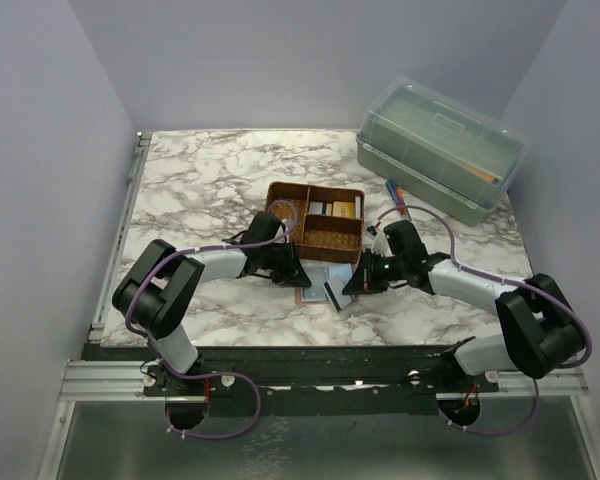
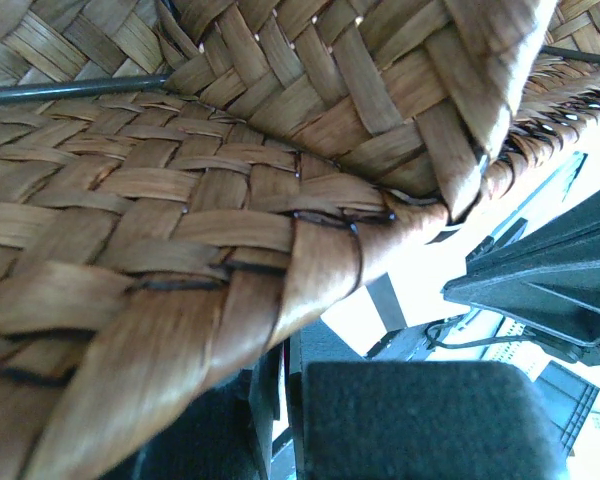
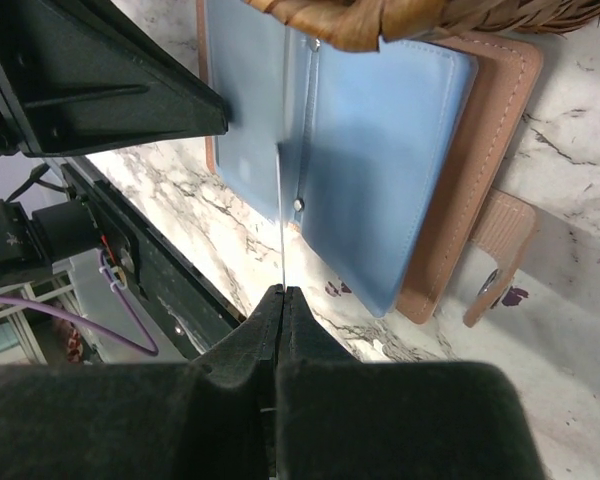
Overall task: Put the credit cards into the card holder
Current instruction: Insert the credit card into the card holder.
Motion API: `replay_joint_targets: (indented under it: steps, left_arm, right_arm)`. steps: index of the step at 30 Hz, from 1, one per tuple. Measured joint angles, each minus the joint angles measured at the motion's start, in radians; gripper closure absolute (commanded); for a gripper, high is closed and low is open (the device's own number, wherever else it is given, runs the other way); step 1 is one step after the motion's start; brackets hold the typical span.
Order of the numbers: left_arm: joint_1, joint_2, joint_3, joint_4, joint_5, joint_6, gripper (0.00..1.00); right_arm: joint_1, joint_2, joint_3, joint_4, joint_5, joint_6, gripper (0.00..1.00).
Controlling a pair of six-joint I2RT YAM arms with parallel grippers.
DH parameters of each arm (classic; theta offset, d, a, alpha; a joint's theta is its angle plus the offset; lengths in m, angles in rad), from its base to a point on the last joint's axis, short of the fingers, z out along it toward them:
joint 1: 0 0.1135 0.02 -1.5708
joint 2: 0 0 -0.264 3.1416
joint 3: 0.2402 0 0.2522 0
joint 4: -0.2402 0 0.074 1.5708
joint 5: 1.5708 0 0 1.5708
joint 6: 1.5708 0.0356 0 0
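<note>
The card holder (image 1: 315, 276) lies open on the marble in front of the woven tray (image 1: 330, 238), its blue inside (image 3: 375, 150) facing up and its tan rim and snap tab (image 3: 495, 262) on the right. My right gripper (image 3: 282, 292) is shut on a credit card (image 3: 281, 200), seen edge-on as a thin line over the holder's middle fold. That credit card (image 1: 332, 295) shows a dark stripe from above, next to the right gripper (image 1: 354, 284). My left gripper (image 1: 288, 270) pinches the holder's left flap; its fingers (image 2: 420, 420) sit close under the tray wall (image 2: 180, 200). More credit cards (image 1: 332, 209) stand in the tray.
A translucent green box (image 1: 440, 148) sits at the back right. Red and blue pens (image 1: 395, 195) lie between it and the tray. The tray's edge (image 3: 430, 15) overhangs the holder's far side. The table's front edge (image 1: 310, 350) is just in front of both grippers.
</note>
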State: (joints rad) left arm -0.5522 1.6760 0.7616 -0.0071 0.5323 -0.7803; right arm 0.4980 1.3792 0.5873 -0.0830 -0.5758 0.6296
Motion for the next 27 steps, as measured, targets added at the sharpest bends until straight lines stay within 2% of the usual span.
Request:
replay_joint_targets:
  steps: [11, 27]
  left_arm:
    - [0.000, 0.000, -0.001, 0.000, 0.000, 0.000, 0.92]
    - [0.000, -0.002, -0.002, 0.000, 0.000, 0.000, 0.93]
  right_arm:
    - [-0.004, 0.027, -0.003, 0.022, -0.004, 0.000, 1.00]
    - [-0.016, -0.027, -0.017, 0.008, -0.005, 0.000, 1.00]
